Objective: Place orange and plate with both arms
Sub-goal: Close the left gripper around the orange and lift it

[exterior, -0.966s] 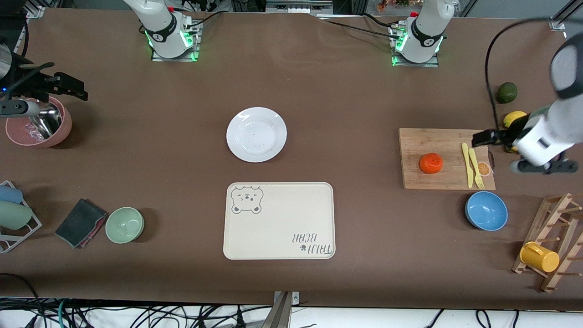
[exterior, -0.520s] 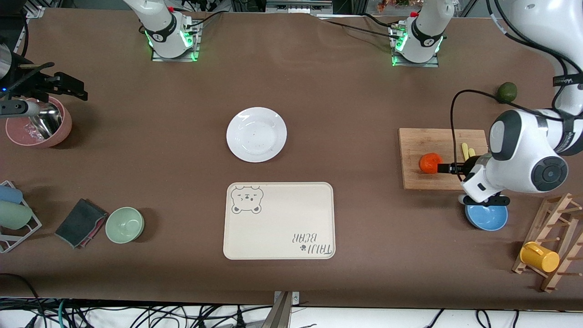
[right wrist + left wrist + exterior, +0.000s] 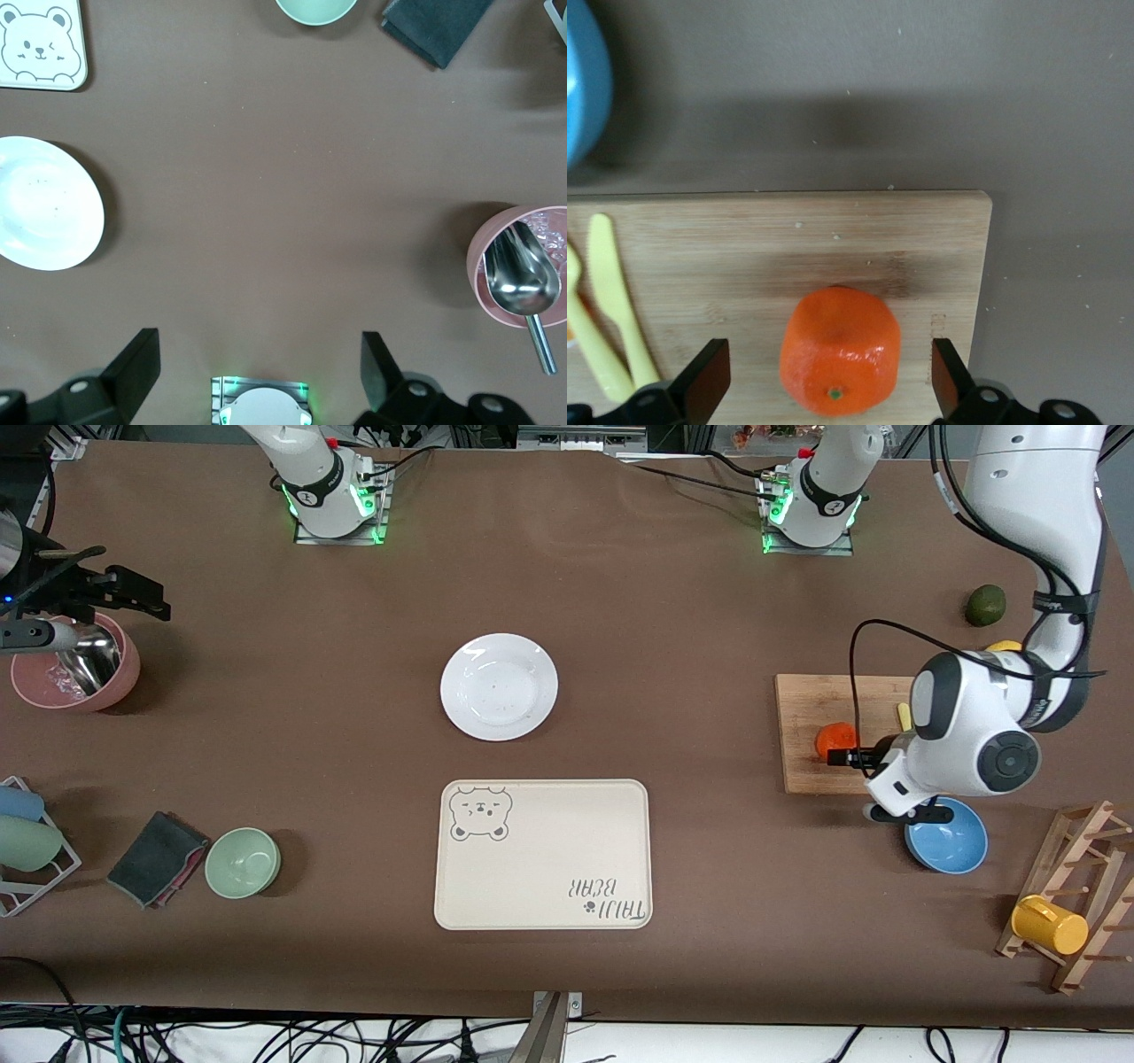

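Note:
The orange [image 3: 840, 350] [image 3: 833, 738] lies on a wooden cutting board [image 3: 700, 239] [image 3: 797, 708] toward the left arm's end of the table. My left gripper [image 3: 828, 354] [image 3: 842, 757] is over it and open, one finger on each side with a gap to the fruit on both sides. The white plate [image 3: 499, 686] [image 3: 44, 204] sits bare in the middle of the table, farther from the front camera than the bear tray. My right gripper [image 3: 257, 350] is open and holds nothing, high above the table at the right arm's end, waiting.
The cream bear tray [image 3: 542, 855] lies nearer the front camera than the plate. A yellow knife and fork [image 3: 616, 292] share the board. A blue bowl [image 3: 952, 841] stands beside it. A pink bowl with a scoop [image 3: 75, 664], green bowl [image 3: 242, 862], cloth [image 3: 155, 857] and mug rack [image 3: 1050, 926] stand around.
The left arm swung in from the table's end across the cutting board, and its open gripper now straddles the orange. The right arm, plate and orange have not moved.

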Robot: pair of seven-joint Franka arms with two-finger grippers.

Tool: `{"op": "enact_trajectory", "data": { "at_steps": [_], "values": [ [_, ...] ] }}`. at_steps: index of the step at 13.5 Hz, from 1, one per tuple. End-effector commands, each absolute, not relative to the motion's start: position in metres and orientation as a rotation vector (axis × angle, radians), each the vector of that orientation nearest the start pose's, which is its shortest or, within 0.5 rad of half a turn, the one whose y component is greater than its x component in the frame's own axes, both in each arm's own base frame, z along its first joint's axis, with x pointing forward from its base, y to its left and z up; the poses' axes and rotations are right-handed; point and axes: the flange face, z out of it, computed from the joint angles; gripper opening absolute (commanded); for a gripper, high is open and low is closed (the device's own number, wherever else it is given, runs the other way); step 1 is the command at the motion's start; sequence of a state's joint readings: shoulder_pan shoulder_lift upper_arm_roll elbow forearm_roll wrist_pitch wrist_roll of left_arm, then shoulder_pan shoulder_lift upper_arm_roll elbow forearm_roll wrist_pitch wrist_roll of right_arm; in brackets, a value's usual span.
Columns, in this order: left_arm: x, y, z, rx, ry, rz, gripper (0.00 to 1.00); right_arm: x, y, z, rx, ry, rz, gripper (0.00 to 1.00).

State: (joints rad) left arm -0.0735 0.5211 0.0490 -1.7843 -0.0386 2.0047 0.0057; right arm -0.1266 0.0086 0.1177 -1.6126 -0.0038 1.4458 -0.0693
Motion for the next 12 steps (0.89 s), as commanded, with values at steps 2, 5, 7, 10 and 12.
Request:
{"op": "enact_trajectory", "data": {
  "at_steps": [2, 5, 7, 10, 12],
  "values": [
    [0.590, -0.021, 0.223, -3.123, 0.021, 0.418, 1.00, 0.544, -0.004, 0.597, -3.111, -0.077, 0.262, 1.00],
    [0.583, -0.019, 0.213, -3.120, 0.017, 0.437, 1.00, 0.544, -0.003, 0.597, -3.111, -0.080, 0.262, 1.00],
    [0.580, -0.015, 0.209, -3.118, 0.005, 0.454, 1.00, 0.544, -0.003, 0.597, -3.111, -0.080, 0.260, 1.00],
    [0.576, -0.013, 0.200, -3.105, -0.060, 0.496, 0.68, 0.544, -0.001, 0.597, -3.104, -0.083, 0.259, 1.00],
    [0.577, -0.016, 0.203, -3.096, -0.128, 0.490, 0.33, 0.544, -0.001, 0.597, -3.104, -0.083, 0.259, 1.00]
  ]
}}
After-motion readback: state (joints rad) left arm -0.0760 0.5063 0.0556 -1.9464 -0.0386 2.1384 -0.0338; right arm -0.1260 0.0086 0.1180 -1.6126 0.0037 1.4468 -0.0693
